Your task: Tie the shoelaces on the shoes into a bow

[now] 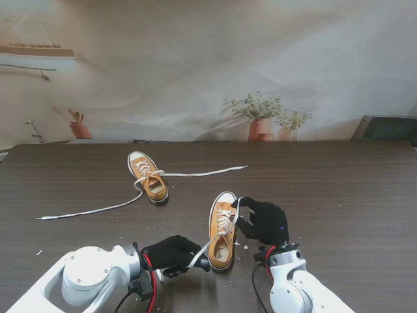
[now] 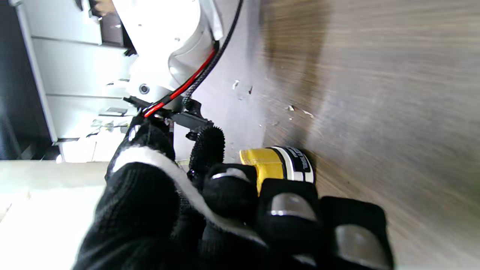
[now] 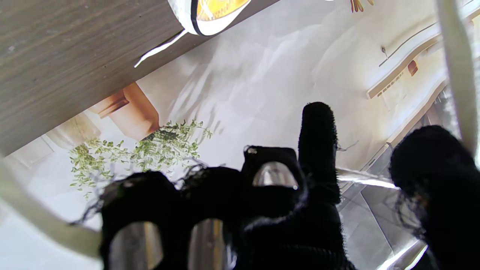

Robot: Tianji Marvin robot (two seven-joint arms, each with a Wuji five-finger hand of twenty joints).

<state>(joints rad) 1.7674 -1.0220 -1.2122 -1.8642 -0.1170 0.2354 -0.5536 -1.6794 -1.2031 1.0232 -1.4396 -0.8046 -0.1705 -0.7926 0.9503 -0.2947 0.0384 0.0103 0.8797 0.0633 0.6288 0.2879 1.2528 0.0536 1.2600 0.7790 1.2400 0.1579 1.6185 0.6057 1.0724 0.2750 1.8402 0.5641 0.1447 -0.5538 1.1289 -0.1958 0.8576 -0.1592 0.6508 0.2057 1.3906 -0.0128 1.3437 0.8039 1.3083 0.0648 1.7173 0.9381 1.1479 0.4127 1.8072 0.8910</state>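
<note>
Shoes: 2 yellow sneakers sit on the dark wooden table [image 1: 339, 189]. The near shoe [image 1: 222, 229] lies between my 2 hands, toe pointing away from me. My left hand [image 1: 171, 252], just left of its heel, has its fingers curled shut on a white lace [image 1: 207, 248] that runs up to the eyelets. My right hand [image 1: 266, 222], at the shoe's right side, pinches the other lace end [image 1: 237, 207] near the toe. The far shoe [image 1: 148, 177] lies farther left, untied, its long laces [image 1: 98, 209] trailing loose across the table to both sides.
</note>
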